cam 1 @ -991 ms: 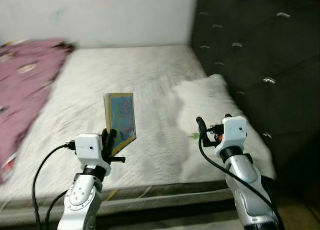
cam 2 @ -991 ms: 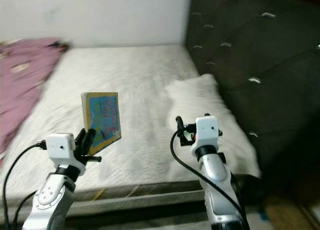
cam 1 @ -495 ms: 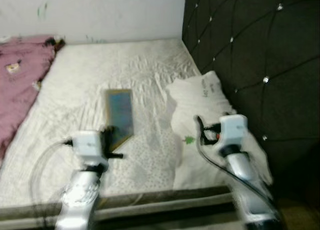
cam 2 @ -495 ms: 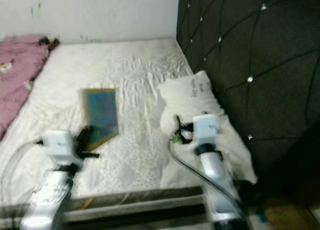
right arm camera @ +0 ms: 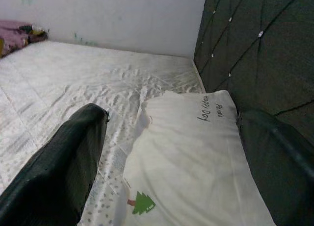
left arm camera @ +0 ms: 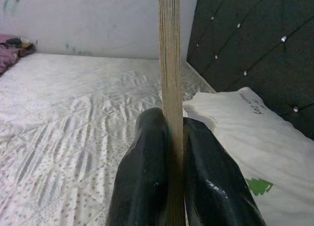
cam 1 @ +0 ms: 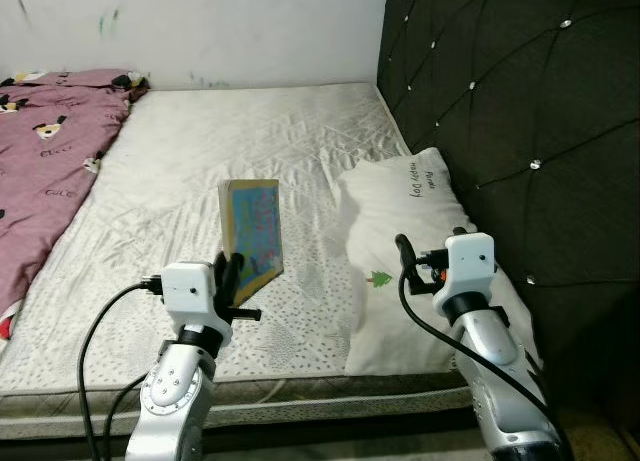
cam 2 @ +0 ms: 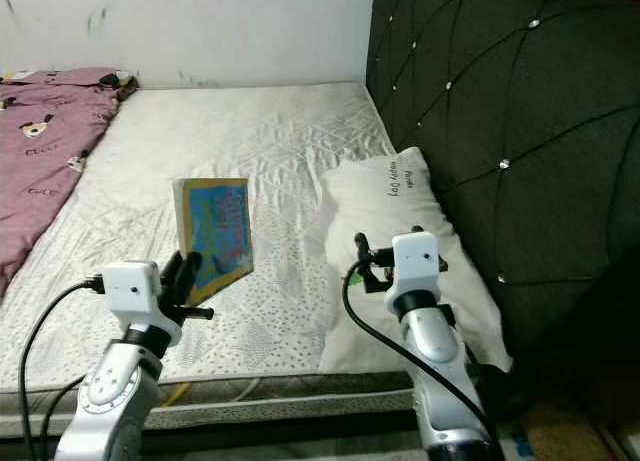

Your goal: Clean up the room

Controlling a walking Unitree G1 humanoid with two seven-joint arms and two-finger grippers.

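Left gripper (left arm camera: 169, 172) clamped on bottom edge of book (cam 1: 252, 228), book upright, lifted above near edge of bed (cam 1: 290, 141). Right gripper (right arm camera: 167, 157) spread wide, empty, hovering over pillow (cam 1: 410, 251) by headboard (cam 1: 510, 101). Purple blanket (cam 1: 45, 151) bunched at far left side of bed.

Guessing current step = carrying book off bed to put away. Tips: pinch is only at edge, so keep wrist level, move slow or book levers out. Keep it clear of pillow when turning.
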